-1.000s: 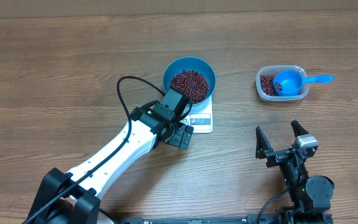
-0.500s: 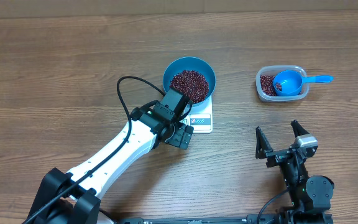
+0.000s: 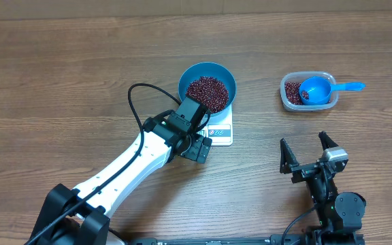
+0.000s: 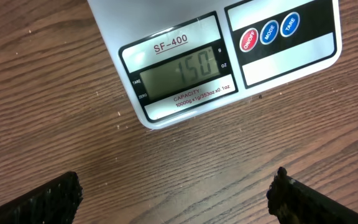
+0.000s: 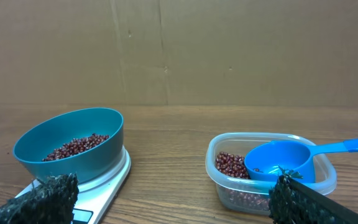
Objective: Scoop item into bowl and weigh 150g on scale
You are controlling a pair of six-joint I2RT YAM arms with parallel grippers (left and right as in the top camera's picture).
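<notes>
Nothing has moved since a second ago; both arms sit exactly where they were and the table (image 3: 60, 68) looks the same. The blue bowl (image 3: 226, 78) stands on the white scale (image 3: 221, 129), covering its far part, and it holds a good heap of dark red-brown beans (image 3: 207, 93) that reaches partway up its inside. The left gripper (image 4: 176, 186) hangs just in front of the scale's near edge, its two fingers spread wide apart with nothing between them but bare wood. Its wrist camera looks straight down on the display (image 4: 178, 71), which reads 150, with three round buttons (image 4: 269, 32) beside it. Over to the right, well apart from the scale, a clear plastic tub (image 3: 284, 87) still has some beans in it. A small blue scoop (image 3: 315, 90) lies in the tub with its handle sticking out over the right rim. The right gripper (image 3: 303, 144) rests near the front of the table, short of the tub, its fingers likewise fully spread and touching nothing. From its own camera the bowl is off to the left and the tub to the right, with a plain cardboard wall (image 5: 166, 50) behind them.
</notes>
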